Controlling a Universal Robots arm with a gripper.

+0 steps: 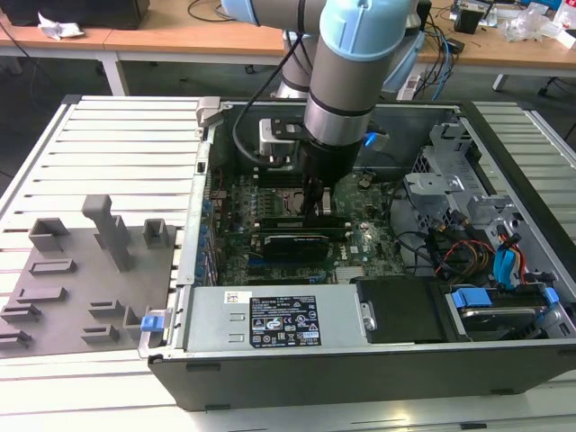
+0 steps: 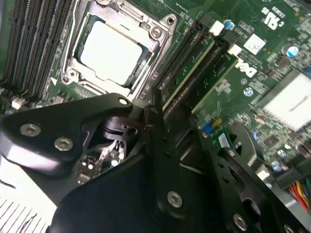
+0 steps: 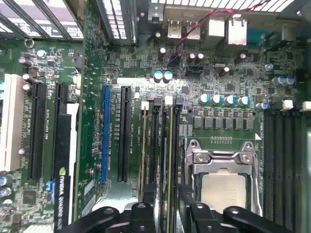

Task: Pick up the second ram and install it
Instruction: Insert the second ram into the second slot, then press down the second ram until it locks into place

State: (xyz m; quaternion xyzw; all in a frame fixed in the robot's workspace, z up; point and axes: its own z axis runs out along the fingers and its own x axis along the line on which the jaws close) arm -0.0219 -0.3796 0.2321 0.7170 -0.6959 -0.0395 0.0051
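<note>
The second ram point(image 3: 170, 145) is a thin green stick standing on edge in a black memory slot beside the processor socket point(image 3: 223, 187). The second wrist view shows the second ram point(image 2: 194, 63) lying along its slot, to the right of the socket point(image 2: 112, 51). My gripper point(image 3: 167, 191) is low over the motherboard, one black finger on each side of the stick's near end with a gap on both sides, so it looks open. The gripper point(image 1: 318, 209) hangs inside the open computer case. What looks like another stick point(image 3: 144, 145) stands in a neighbouring slot.
A black graphics card point(image 1: 292, 243) sits just in front of the gripper. Several bare memory slots point(image 3: 282, 160) flank the socket's far side. The power supply point(image 1: 270, 319), drive cage point(image 1: 454, 171) and loose cables point(image 1: 468, 247) crowd the case. A grey foam tray point(image 1: 81, 270) lies outside at the exterior view's left.
</note>
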